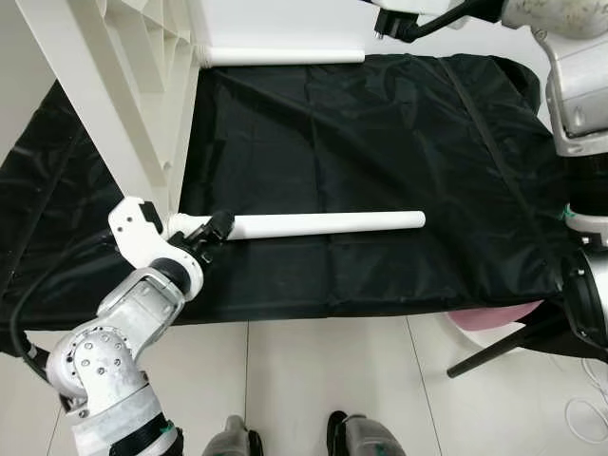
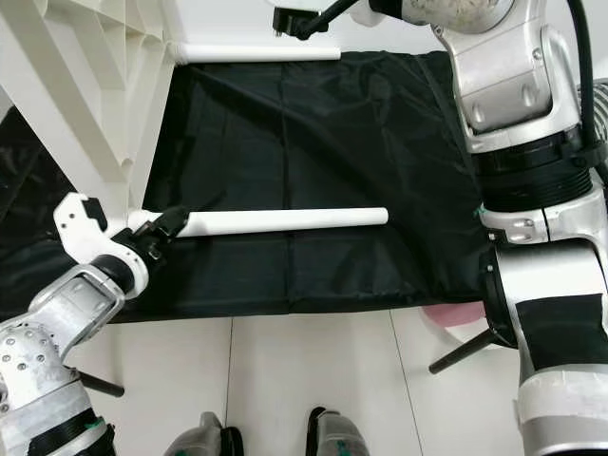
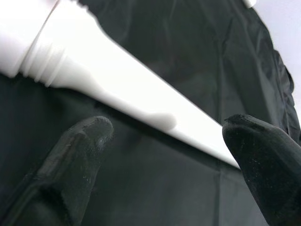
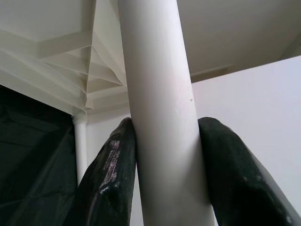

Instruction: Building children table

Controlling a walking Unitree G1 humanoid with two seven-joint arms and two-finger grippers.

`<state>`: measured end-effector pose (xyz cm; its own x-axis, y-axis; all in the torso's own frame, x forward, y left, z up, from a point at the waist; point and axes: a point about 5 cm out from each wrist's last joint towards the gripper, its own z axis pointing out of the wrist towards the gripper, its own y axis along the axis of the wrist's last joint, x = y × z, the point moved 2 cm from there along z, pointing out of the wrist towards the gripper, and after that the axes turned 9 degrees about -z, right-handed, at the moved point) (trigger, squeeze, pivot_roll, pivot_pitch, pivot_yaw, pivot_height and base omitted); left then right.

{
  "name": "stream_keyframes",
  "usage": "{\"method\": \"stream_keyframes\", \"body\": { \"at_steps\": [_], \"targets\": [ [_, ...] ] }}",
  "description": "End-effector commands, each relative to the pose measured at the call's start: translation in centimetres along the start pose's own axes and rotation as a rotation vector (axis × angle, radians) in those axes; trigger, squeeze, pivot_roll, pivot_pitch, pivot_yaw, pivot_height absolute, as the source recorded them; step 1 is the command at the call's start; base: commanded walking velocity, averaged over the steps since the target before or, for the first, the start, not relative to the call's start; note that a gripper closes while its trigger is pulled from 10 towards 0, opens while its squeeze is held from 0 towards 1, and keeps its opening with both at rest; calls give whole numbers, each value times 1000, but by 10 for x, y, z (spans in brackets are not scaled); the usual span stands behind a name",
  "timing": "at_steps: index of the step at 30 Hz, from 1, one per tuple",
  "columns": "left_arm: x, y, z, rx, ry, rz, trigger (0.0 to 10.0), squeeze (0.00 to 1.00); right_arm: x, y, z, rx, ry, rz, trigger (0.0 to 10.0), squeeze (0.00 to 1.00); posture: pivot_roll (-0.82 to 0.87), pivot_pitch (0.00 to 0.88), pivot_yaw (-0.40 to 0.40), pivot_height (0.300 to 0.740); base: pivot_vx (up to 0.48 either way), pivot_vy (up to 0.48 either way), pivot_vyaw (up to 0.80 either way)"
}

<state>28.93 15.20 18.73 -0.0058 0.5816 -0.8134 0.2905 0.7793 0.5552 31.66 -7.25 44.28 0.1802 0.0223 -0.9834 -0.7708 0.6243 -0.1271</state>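
Nearest the camera, the left gripper [image 1: 217, 228] held its fingers apart around the near leg [image 1: 328, 224] lying on the black cloth [image 1: 380, 123], while the right gripper [image 4: 164, 165] clamped another, raised leg [image 4: 162, 117], which might cross-thread if tilted.

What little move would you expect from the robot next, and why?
Probably closing the left gripper on the near table leg: its fingers sit open beside the leg's threaded end, while the right gripper already clamps another, raised leg.
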Motion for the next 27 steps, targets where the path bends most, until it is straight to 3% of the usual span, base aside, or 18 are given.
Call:
{"method": "stream_keyframes", "body": {
  "at_steps": [1,8,12,14,19,27],
  "targets": [
    [7,-2,0,10,26,-11,10000,0,-8,-28,-14,138,-107,94,0,0,-92,162,97,740,0,0,0],
    [25,-6,4,33,106,-27,10000,0,-20,-32,-23,164,-207,115,0,0,-99,162,109,740,0,0,0],
    [25,-4,7,27,104,-30,10000,0,-23,-32,-25,160,-231,116,0,0,-100,163,113,740,0,0,0],
    [19,8,22,5,73,-21,10000,0,-32,-32,-32,167,-277,135,0,0,-112,162,133,740,0,0,0],
    [14,13,31,2,56,-13,10000,0,-34,-32,-36,173,-287,138,0,0,-121,163,143,740,0,0,0],
    [-1,21,50,-5,7,-15,10000,0,-36,-34,-57,197,-284,156,0,0,-144,165,170,740,0,0,0]
  ]
}}
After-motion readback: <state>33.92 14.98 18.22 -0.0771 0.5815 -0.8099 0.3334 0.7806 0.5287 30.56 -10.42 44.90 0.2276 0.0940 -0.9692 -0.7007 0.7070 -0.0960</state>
